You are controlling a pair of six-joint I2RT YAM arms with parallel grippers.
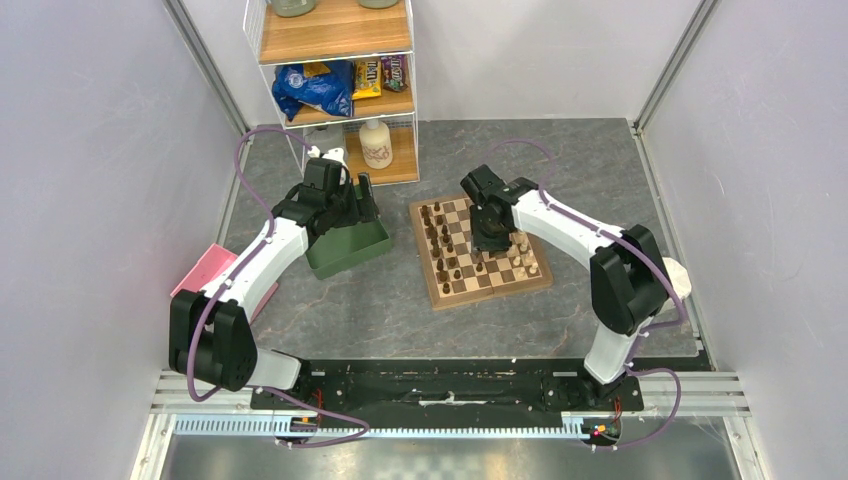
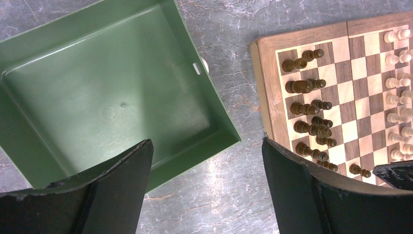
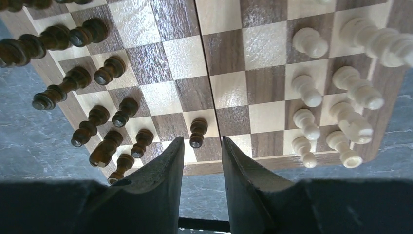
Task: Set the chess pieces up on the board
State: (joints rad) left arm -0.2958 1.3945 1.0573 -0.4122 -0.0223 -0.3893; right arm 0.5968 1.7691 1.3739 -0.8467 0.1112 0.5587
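Grey marbled table (image 1: 380,310), walled bay. Square checkered wooden board (image 3: 229,90) lies under the right jaws, which are part-open with nothing gripped. Small dark brown turned pawn (image 3: 197,132) stands just off their tips. Left jaws are wide open and empty. Risk: pawn could be clipped on withdrawal and toppled into the neighbouring dark pieces (image 3: 126,111).

Grey marbled bench (image 1: 380,310). Pale lilac walls (image 1: 90,150) on three sides. White wire shelf unit (image 1: 335,35) at back left, wooden shelves, snack bags (image 1: 312,88), pale bottle (image 1: 376,143) on lowest shelf.
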